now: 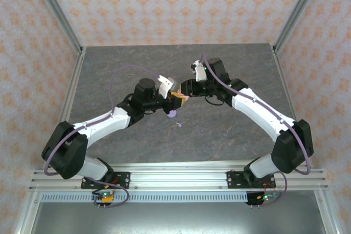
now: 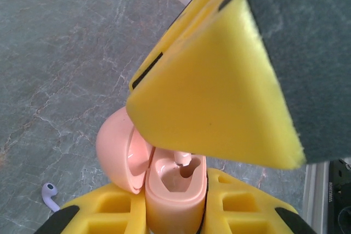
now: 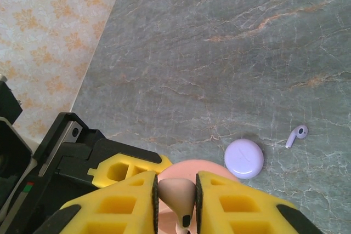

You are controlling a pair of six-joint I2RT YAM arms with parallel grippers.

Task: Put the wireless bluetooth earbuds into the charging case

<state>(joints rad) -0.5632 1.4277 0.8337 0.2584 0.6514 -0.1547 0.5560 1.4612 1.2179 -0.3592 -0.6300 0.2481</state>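
My left gripper is shut on an open pale pink charging case, held above the table with its round lid swung out to the left. My right gripper is shut on a pale pink earbud directly over that case. The earbud's stem tip reaches into the case's cavity. A shut lavender case lies on the table under the grippers, and a lavender earbud lies loose beside it. Other earbuds are out of view.
The grey marbled tabletop stretches between aluminium frame rails and patterned walls. Both arms meet at the table's middle, the right gripper's yellow finger hanging close above the left gripper.
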